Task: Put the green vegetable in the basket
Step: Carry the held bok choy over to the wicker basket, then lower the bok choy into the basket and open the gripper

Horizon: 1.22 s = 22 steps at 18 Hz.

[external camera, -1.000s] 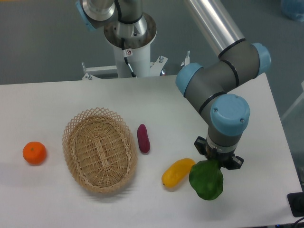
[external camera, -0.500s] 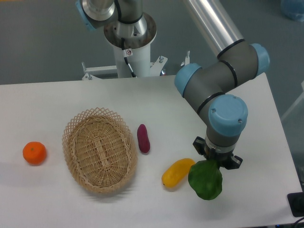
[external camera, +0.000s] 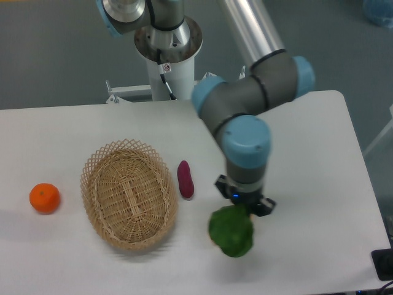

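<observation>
The green vegetable (external camera: 231,232), a round dark green leafy blob, hangs from my gripper (external camera: 241,211) over the table's front middle. The gripper points straight down and is shut on the vegetable's top; its fingers show plainly below the blue wrist. The oval tan wicker basket (external camera: 89,167) lies to the left of the vegetable, with nothing in it. The vegetable is apart from the basket's right rim.
A small purple vegetable (external camera: 185,179) lies between the basket and my gripper. An orange fruit (external camera: 44,198) sits at the far left. The yellow oblong vegetable is hidden beneath the held green vegetable. The robot's base (external camera: 164,43) stands behind the table.
My arm has swung left with the green vegetable, which now covers the spot where the yellow vegetable lay. The basket, purple vegetable and orange have not moved.
</observation>
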Available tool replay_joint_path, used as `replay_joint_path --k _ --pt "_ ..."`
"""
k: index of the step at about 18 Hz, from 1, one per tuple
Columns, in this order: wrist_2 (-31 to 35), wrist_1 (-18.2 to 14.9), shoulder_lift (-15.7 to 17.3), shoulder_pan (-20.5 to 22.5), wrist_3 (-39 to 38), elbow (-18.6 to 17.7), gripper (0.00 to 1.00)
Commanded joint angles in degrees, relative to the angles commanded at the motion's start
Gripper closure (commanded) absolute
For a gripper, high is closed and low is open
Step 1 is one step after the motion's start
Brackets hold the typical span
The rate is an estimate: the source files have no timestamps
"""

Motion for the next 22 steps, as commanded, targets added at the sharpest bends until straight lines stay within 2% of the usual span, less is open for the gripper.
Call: replay_joint_path --k 4,6,11,15,18,21,22 --pt "-0.1 0.1 1.7 -4.4 -1.1 -2.6 0.60" --pt "-0.3 0.3 2.8 -6.2 -0.9 -5.4 0.60" --pt "-3.3 0.4 6.3 -8.8 -0.6 -9.8 0.59" --pt "-3.5 0.7 6.6 -11.1 -0.5 -12.7 0.57" --pt "-3.6 0.6 6.2 -12.0 -0.5 -13.4 0.49" --pt "-3.6 0.6 5.5 -12.4 -0.5 -13.4 0.33" --pt "-3.6 0.6 5.2 -12.5 -0.4 -13.4 0.22"
